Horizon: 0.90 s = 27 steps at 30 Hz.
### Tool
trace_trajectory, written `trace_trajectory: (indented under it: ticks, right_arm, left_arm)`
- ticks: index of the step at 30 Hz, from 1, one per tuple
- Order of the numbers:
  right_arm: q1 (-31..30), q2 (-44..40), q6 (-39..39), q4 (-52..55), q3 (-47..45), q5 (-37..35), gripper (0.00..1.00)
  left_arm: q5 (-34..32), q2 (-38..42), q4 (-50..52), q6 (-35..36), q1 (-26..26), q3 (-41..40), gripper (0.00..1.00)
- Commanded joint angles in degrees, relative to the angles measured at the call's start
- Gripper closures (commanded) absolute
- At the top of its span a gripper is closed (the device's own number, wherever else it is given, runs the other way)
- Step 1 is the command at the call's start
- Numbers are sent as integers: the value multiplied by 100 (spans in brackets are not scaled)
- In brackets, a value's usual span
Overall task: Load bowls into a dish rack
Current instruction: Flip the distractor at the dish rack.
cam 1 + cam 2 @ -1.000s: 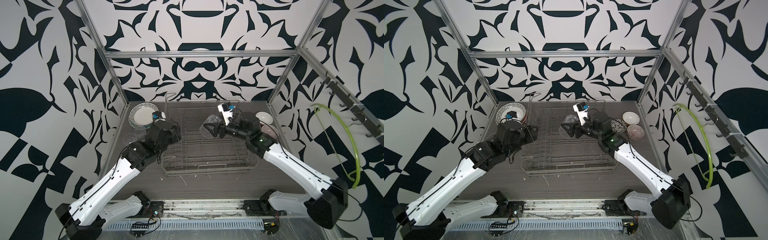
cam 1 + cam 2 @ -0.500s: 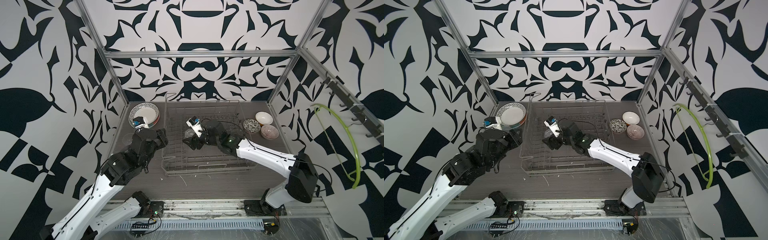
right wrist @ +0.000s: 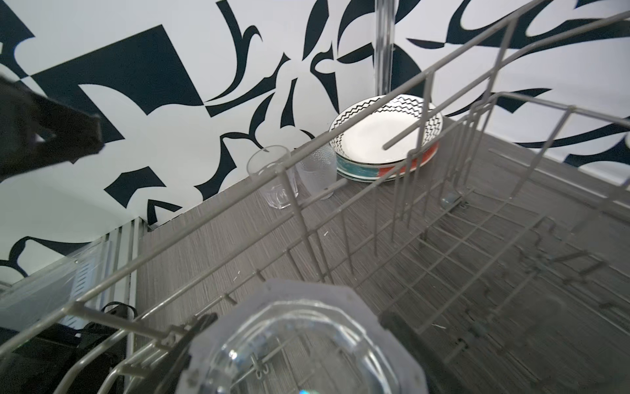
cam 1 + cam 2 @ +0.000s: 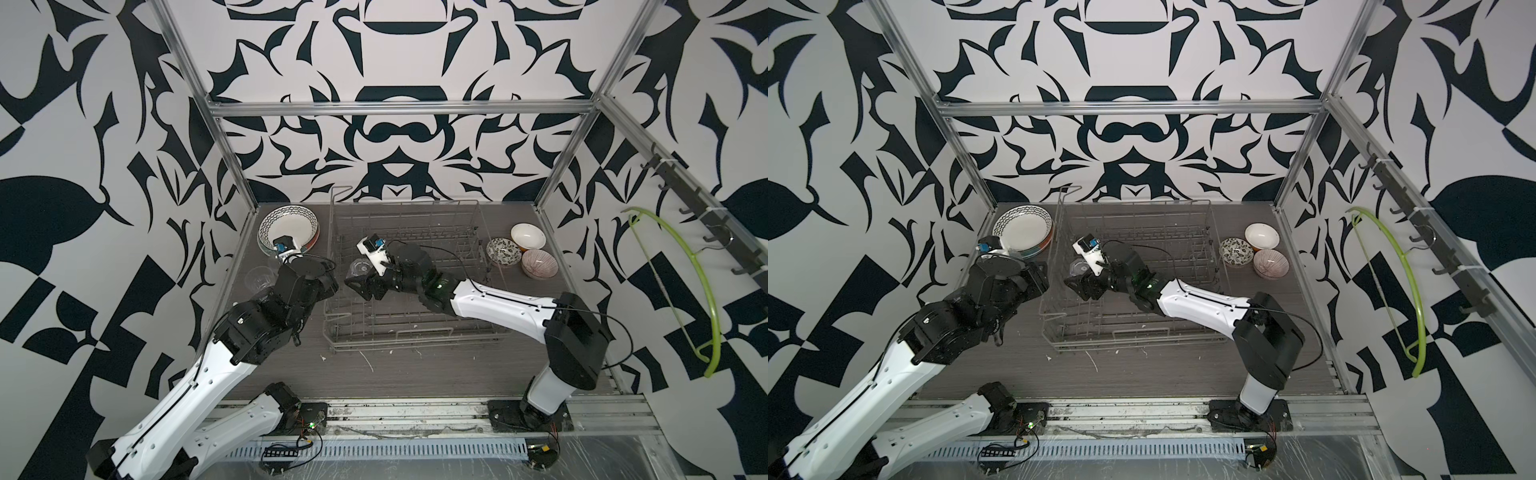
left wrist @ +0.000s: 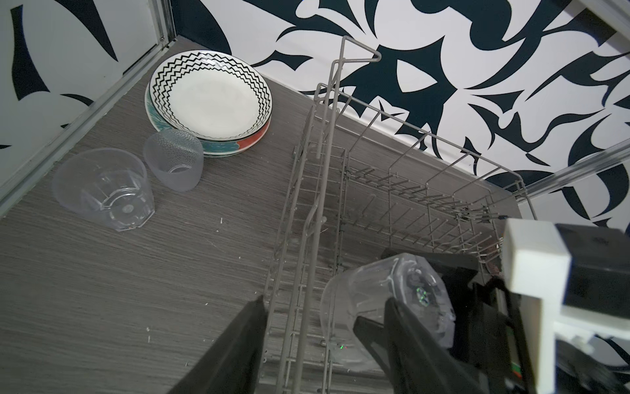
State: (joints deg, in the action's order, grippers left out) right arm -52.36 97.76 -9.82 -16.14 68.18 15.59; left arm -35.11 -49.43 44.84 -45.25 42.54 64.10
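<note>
Three bowls stand on the table right of the dish rack (image 4: 415, 340): an orange one with a white inside (image 4: 528, 236), a black-and-white floral one (image 4: 503, 251) and a pinkish striped one (image 4: 539, 263). No gripper is near them. My right gripper (image 4: 360, 277) reaches low into the rack's left part, shut on a clear glass (image 3: 293, 351) that lies tilted between its fingers. My left gripper (image 4: 322, 280) hangs open by the rack's left wall (image 5: 306, 204), holding nothing. In the left wrist view, one of its fingers (image 5: 238, 341) is over the table and the other over the rack.
A stack of plates (image 4: 291, 232) with a zigzag rim on top sits at the back left. Two clear glasses (image 5: 102, 191) (image 5: 174, 160) stand beside it on the table. A green hanger (image 4: 681, 282) hangs on the right wall. Metal frame posts line the table's corners.
My right arm carried the clear glass leftward and down into the rack's left part. My left arm drew back to the left, and its jaws opened slightly wider.
</note>
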Motion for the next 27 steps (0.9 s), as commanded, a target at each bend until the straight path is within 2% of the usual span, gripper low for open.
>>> trace_trajectory:
  ticks: [1, 18, 27]
  right_arm:
    - [-198, 110, -93, -527, 182, 210, 62]
    - [-660, 707, -57, -559, 125, -83, 64]
    - [-697, 947, 119, -364, 108, -352, 65]
  left_arm:
    - [-101, 125, 93, -36, -9, -85, 38]
    - [-124, 257, 1, -96, -9, -336, 37]
    - [-154, 398, -10, -98, -9, -432, 36]
